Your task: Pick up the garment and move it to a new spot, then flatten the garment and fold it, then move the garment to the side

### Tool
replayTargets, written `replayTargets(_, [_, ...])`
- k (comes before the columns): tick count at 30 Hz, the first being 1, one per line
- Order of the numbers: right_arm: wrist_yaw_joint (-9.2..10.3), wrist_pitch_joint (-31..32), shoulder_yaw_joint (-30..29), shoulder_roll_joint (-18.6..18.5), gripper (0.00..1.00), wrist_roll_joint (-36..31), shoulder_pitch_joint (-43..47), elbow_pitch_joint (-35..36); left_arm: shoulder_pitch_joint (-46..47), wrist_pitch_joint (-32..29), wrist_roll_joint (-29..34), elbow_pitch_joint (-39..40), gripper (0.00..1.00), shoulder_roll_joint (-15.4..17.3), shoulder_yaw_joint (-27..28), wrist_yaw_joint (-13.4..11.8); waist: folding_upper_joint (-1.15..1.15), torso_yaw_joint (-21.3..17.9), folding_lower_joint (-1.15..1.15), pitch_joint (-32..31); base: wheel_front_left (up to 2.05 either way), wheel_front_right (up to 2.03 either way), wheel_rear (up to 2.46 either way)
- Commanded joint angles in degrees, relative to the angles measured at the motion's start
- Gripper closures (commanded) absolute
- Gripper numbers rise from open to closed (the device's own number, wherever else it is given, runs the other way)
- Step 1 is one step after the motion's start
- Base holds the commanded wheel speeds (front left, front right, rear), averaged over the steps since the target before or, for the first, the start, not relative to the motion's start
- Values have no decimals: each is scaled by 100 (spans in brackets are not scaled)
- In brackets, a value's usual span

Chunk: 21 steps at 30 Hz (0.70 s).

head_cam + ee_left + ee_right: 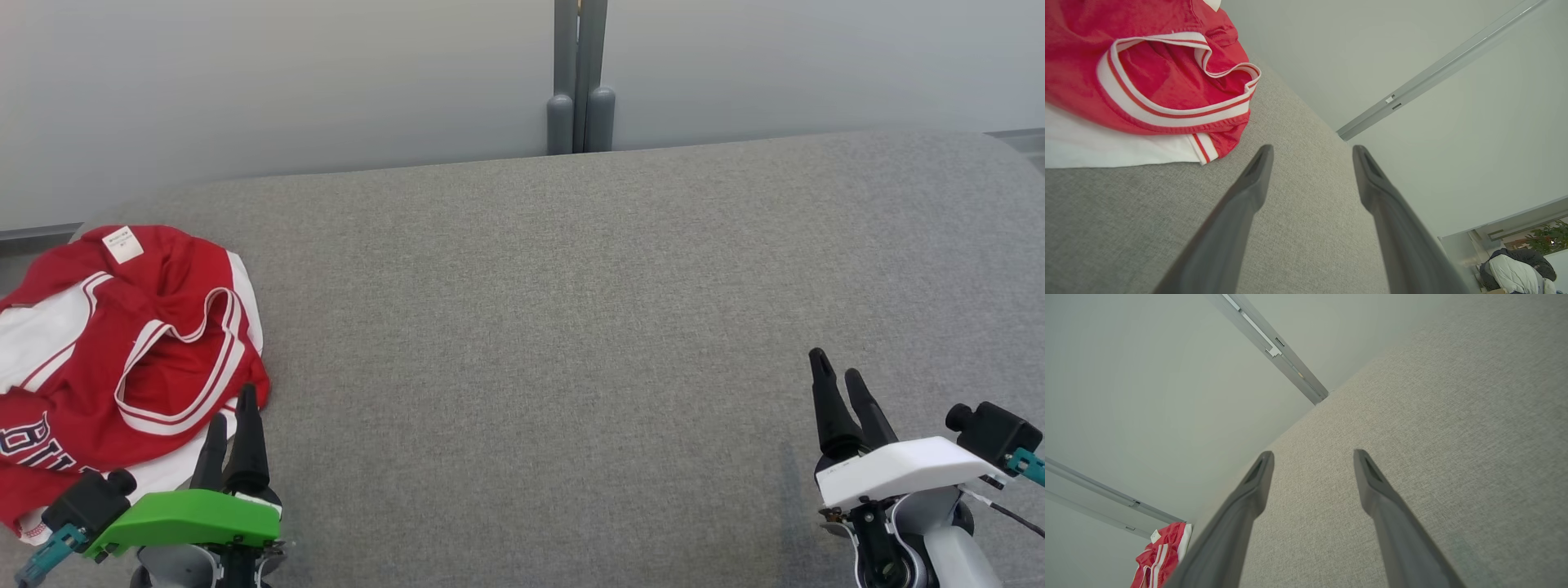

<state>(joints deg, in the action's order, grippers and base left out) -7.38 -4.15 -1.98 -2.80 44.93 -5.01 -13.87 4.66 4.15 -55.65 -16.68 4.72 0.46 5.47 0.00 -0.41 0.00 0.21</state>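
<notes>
Garment (pixel 122 351) at left edge of surface (pixel 571 327)

Grey fabric surface (pixel 571 327) meets pale wall (pixel 286 82) with grey post (pixel 580 77).

A crumpled red-and-white sports jersey (pixel 122 351) lies at the left edge of the grey fabric-covered desk (pixel 531 327). The green-housed left gripper (pixel 233 408) points at its near right hem, jaws fully parted; the white-housed right gripper (pixel 834 366) sits well apart at lower right, jaws also parted
</notes>
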Motion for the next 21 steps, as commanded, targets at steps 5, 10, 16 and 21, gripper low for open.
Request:
replayTargets(5, [-13,-143,55,-46,0,-576,-68,82,22,132,594,58,0,-4,74,21,0,-7,0,1,0,0,0])
replayTargets(10, [-13,-231,99,-61,0,-950,-68,50,12,220,962,10,0,-28,108,66,0,-13,0,5,0,0,0])
replayTargets(16, [-14,-331,134,-75,0,-1372,-69,58,11,320,1368,-27,0,-59,147,109,0,-14,0,17,0,0,0])
replayTargets(21, [-14,-410,158,-84,0,-1698,-70,63,7,401,1713,-44,0,-77,160,131,0,-11,0,24,0,0,0])
